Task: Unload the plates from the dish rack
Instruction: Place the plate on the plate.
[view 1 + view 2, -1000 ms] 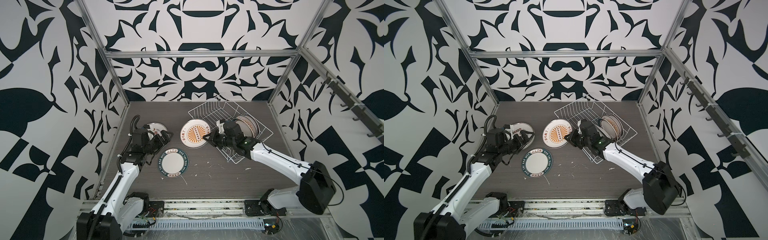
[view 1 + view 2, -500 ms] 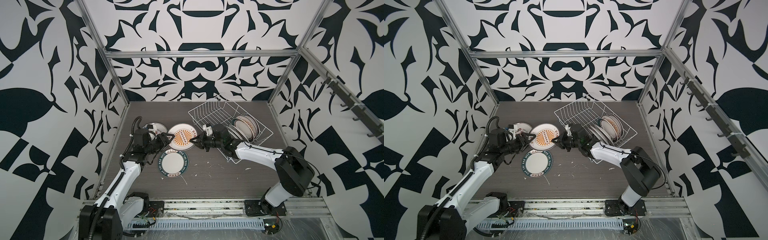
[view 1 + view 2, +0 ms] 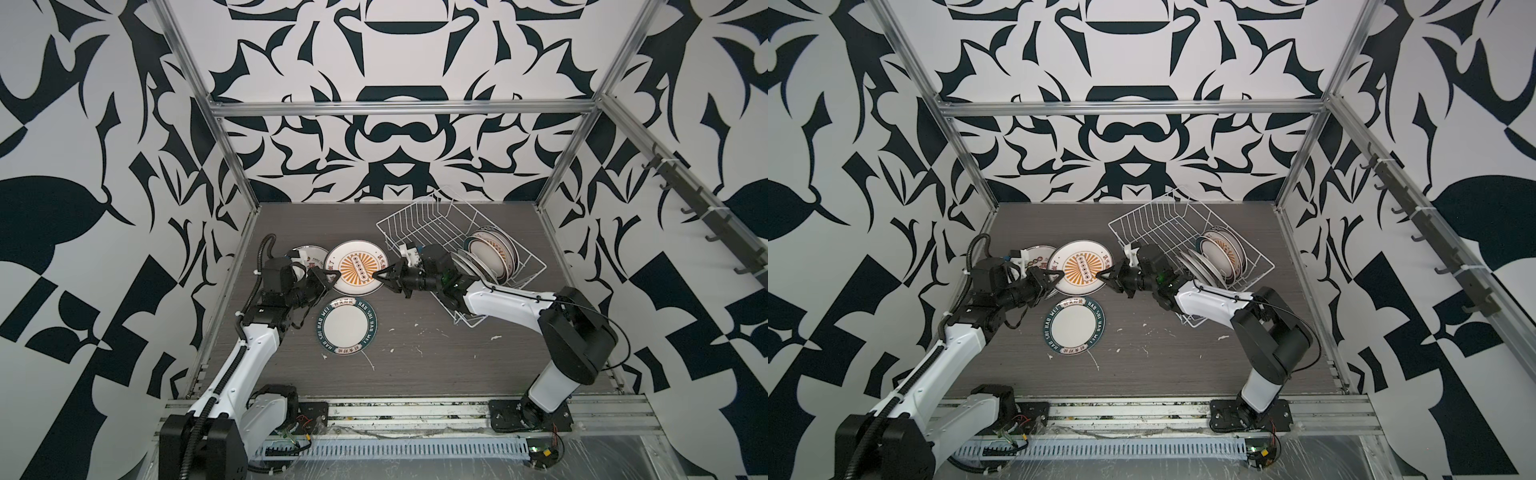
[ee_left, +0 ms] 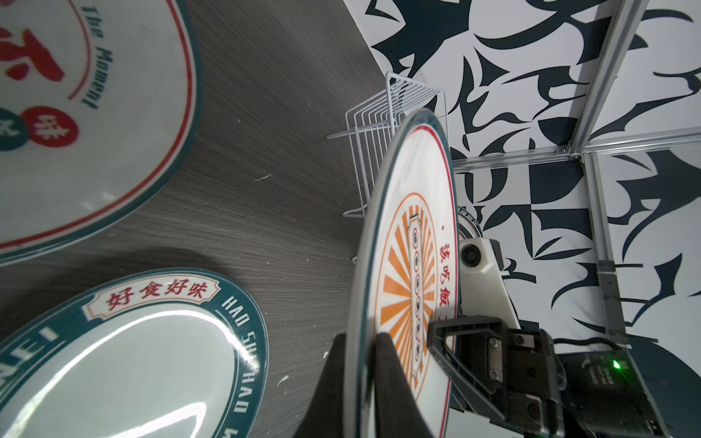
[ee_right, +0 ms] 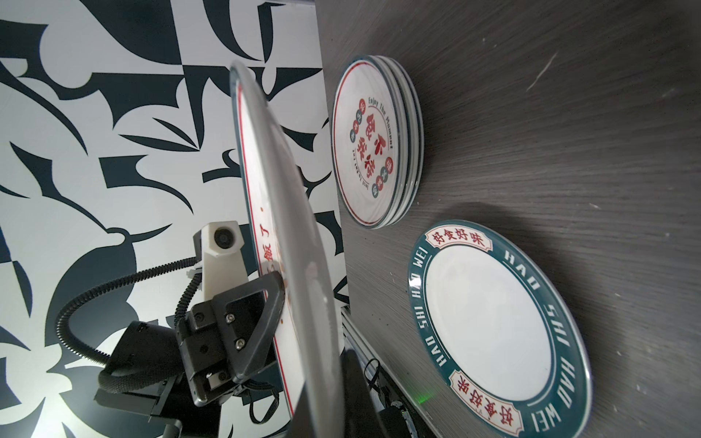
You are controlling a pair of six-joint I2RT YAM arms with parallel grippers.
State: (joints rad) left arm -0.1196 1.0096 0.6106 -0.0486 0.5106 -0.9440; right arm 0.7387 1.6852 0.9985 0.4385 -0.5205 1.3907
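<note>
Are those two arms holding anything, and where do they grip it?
Yes, the sunburst plate, held between them. The left jaws pinch its rim on one side, the right jaws the opposite side.

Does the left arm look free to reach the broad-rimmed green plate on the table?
Probably not: the left claw is shut on the sunburst plate, though the broad-rimmed green plate lies uncovered.
</note>
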